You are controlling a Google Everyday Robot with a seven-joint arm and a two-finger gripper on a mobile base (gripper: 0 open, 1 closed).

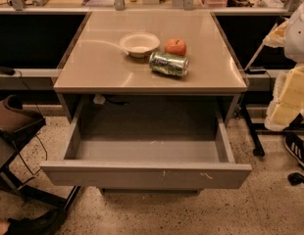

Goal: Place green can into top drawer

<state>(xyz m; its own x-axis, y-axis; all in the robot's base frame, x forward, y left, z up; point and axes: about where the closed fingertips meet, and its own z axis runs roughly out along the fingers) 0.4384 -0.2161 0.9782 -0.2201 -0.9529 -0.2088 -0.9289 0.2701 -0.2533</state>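
The green can lies on its side on the beige table top, near the front right. It is just in front of a red apple and to the right of a white bowl. The top drawer is pulled fully open below the table. Its grey inside shows nothing in it, and its front panel has small white scratches. My gripper shows as a pale shape at the right edge of the view. It is to the right of the table, apart from the can and higher than the table top.
A dark chair stands at the left of the drawer, with a cable running down beside it. Black stand legs and a shoe are on the speckled floor at the right. A cluttered counter runs along the back.
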